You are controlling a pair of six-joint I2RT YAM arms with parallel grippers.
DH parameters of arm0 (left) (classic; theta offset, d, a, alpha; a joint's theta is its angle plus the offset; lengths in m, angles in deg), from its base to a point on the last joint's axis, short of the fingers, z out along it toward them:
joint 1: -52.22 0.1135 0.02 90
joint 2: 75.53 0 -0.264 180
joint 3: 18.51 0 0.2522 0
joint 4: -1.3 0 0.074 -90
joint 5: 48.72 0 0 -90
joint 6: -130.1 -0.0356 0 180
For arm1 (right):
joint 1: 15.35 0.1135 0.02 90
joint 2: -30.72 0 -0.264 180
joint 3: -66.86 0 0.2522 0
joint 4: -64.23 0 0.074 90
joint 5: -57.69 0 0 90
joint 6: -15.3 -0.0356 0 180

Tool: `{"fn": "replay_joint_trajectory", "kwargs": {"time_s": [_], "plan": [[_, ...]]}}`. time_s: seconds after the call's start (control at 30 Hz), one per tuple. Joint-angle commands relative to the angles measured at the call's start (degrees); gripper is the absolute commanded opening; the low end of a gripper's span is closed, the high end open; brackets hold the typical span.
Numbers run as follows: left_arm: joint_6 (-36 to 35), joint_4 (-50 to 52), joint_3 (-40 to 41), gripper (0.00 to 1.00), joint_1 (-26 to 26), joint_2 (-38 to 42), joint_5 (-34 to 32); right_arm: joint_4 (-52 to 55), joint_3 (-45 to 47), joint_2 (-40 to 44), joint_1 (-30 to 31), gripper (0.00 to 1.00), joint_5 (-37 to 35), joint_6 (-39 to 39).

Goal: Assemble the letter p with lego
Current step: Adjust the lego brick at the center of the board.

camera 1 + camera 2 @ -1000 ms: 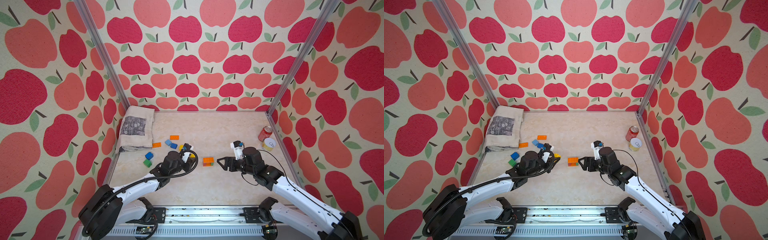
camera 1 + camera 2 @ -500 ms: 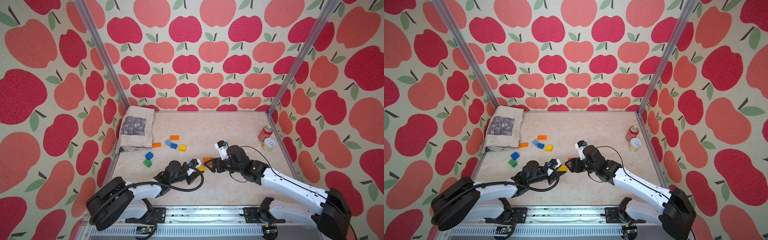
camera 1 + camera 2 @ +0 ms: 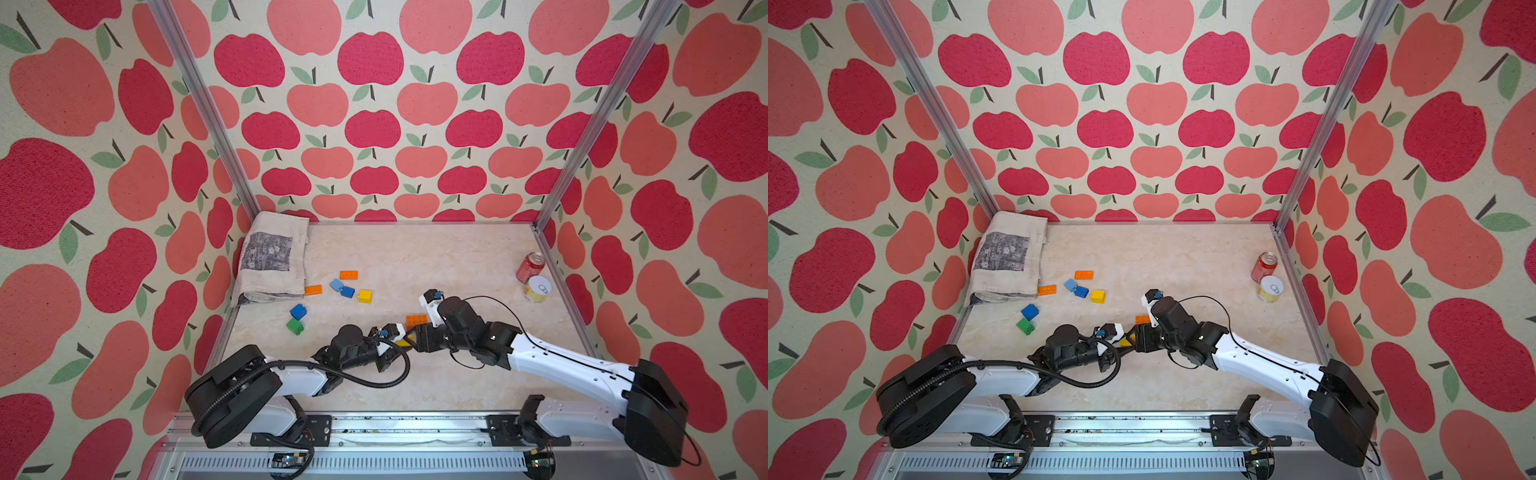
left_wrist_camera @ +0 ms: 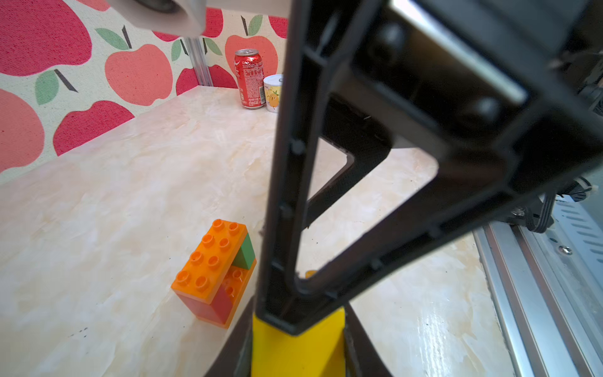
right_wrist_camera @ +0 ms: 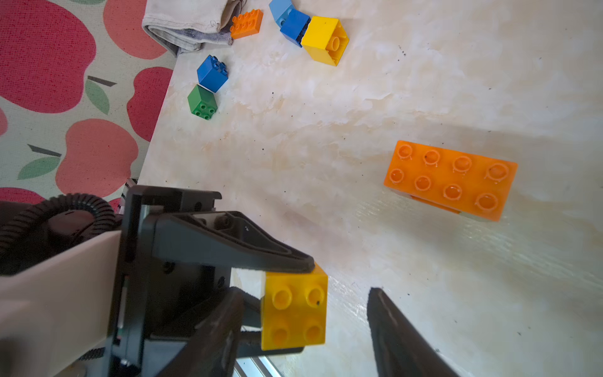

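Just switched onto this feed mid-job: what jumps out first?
The grippers meet at front centre: the left gripper pinches a yellow brick, and the right gripper holds its jaws open either side of it. Just behind sits an orange-topped stack; loose bricks lie scattered by the folded cloth.

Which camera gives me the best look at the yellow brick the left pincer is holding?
Right wrist: the yellow brick faces it, four studs clear. Left wrist shows only one plain face, partly blocked; in both top views it is a speck between the arms.
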Motion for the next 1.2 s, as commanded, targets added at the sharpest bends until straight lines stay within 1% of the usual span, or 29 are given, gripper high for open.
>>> {"fn": "replay_joint_trajectory", "kwargs": {"time_s": [0.0,0.23,0.37,0.47,0.57,0.73,0.77,0.83,0.93,1.07,1.13,1.17], "plan": [[-1.4,-3.8,0.5,0.16,-1.0,-0.6,1.3,1.2,-1.5,-0.6,0.8,0.60,-1.0,-0.6],[-3.2,-2.7,0.8,0.18,-1.5,1.1,-0.8,-2.6,-0.1,-2.2,1.6,0.48,1.7,-2.2],[-3.5,-1.9,0.4,0.19,-1.5,1.5,-1.0,-2.7,-0.4,-2.1,2.4,0.38,1.3,-2.0],[-3.4,-2.3,0.7,0.21,-1.5,1.8,-3.1,-2.1,-0.5,-1.8,2.9,0.31,0.3,-1.6],[-3.5,-1.6,1.0,0.22,-1.3,2.7,-4.4,-1.7,-1.1,-2.2,3.1,0.28,-0.1,-1.3],[-3.6,-2.4,2.1,0.22,-1.1,3.1,-4.6,-1.9,-2.5,-3.8,3.1,0.28,1.0,-0.7],[-3.7,-3.1,2.5,0.23,-0.9,3.1,-4.4,-2.2,-2.6,-4.1,3.1,0.31,1.9,-0.6],[-3.7,-4.4,3.3,0.23,-0.6,3.4,-4.0,-3.1,-2.5,-4.6,3.1,0.38,4.3,-0.6],[-3.8,-4.3,4.1,0.23,-0.2,4.5,-3.1,-3.8,-2.2,-5.0,3.1,0.44,7.0,-0.6],[-4.1,-3.9,4.8,0.24,0.3,5.6,-2.7,-3.4,-1.7,-5.5,3.1,0.46,6.9,-0.5],[-4.2,-3.6,4.8,0.24,0.5,5.9,-2.4,-3.6,-1.9,-6.1,3.1,0.46,6.9,-0.6],[-4.2,-3.5,4.7,0.24,0.5,6.0,-2.1,-3.8,-2.1,-6.4,3.1,0.44,7.0,-0.7]]}}
